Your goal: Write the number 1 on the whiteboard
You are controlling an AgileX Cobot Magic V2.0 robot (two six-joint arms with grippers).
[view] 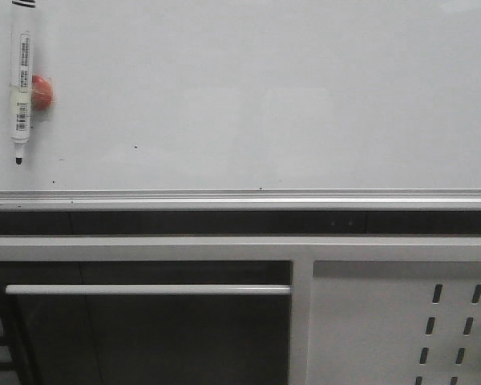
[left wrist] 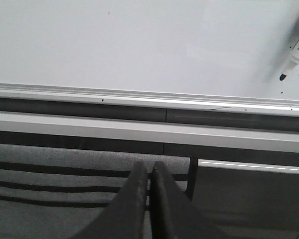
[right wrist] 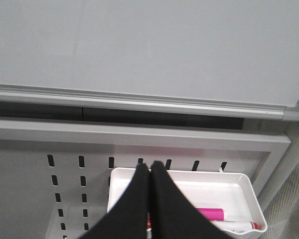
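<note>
The whiteboard (view: 264, 96) fills the upper half of the front view, with a silver frame edge (view: 240, 196) along its bottom. No number 1 shows on it in any view; only tiny black specks (view: 135, 147) mark it. A white marker (view: 21, 80) hangs tip-down at the board's upper left, against a red magnet (view: 42, 92). The marker (left wrist: 296, 50) also shows in the left wrist view. My left gripper (left wrist: 150, 167) is shut and empty, below the board's frame. My right gripper (right wrist: 150, 167) is shut and empty, below the whiteboard (right wrist: 149, 50), over a tray.
A white tray (right wrist: 189, 173) hangs on the white slotted panel (right wrist: 30, 189) under the board's right end and holds a pink marker (right wrist: 209, 214). The slotted panel (view: 385, 321) and a horizontal bar (view: 144, 289) lie below the board. Neither arm shows in the front view.
</note>
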